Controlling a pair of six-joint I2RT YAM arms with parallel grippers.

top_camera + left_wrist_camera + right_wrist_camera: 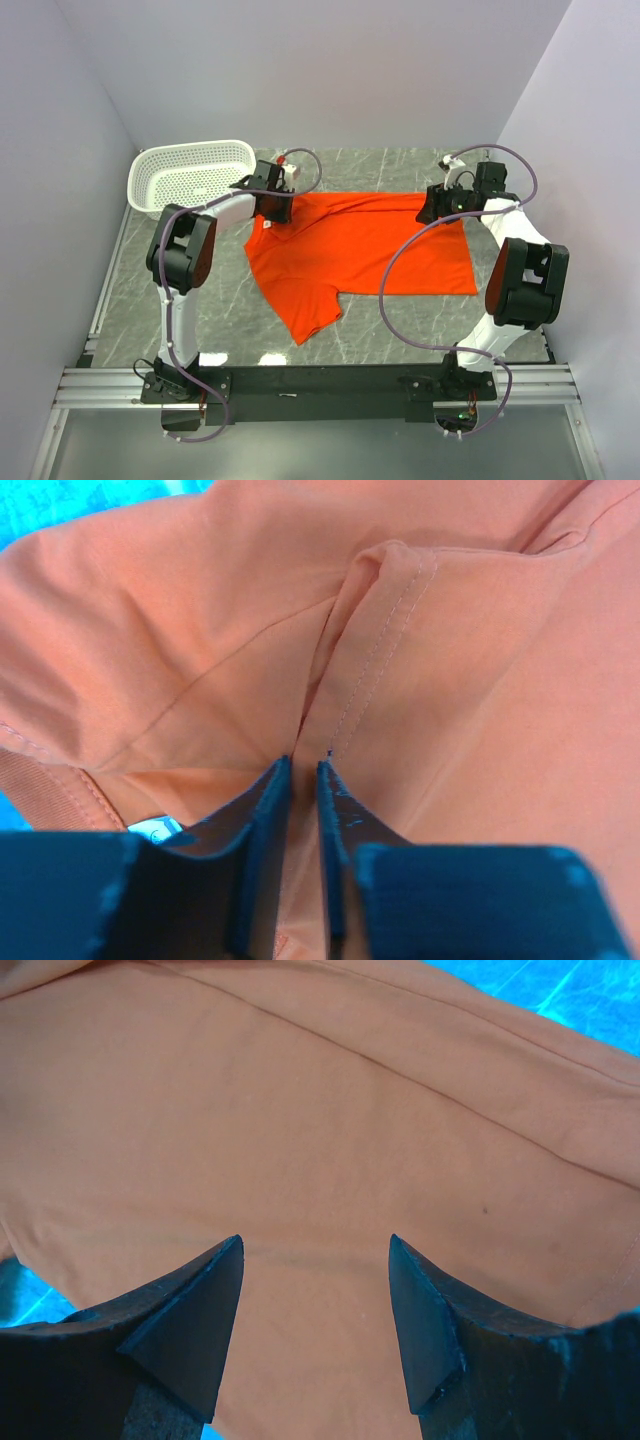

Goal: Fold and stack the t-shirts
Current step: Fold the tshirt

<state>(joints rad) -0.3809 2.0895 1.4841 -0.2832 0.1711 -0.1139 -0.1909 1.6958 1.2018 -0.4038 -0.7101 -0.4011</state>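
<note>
shirt: one orange-red t-shirt (pixel 360 250), lying on table (pixel 400 340), between the two arms. Mostly spread out but rumpled; one sleeve pokes toward near-left, far side folded in.
L gripper (pixel 272 212): at shirt's far-left corner, just beside basket (pixel 190 172). Wrist view: L gripper (pixel 305 770) jaws nearly together w/ a raised ridge of cloth pinched between them, next to a stitched seam. So it's grasping the shirt.
R gripper (pixel 437 208): over shirt's far-right corner. Wrist view: R gripper (pixel 315 1250) jaws wide apart, flat cloth under them, nothing clamped = released. Whether tips touch the cloth: can't tell.
done so far: far side and its sleeve folded in over the body. No other fold in the shirt, no stack anywhere.
step now (my read): prob. taking hold of both far corners for next fold. L has its grip, R not yet.
left to do: R grip, remaining folds, then setting the shirt down as a stack. V. early in task.
risk (guess): L pinch is on a thin ridge only, could slip when lifted.
</note>
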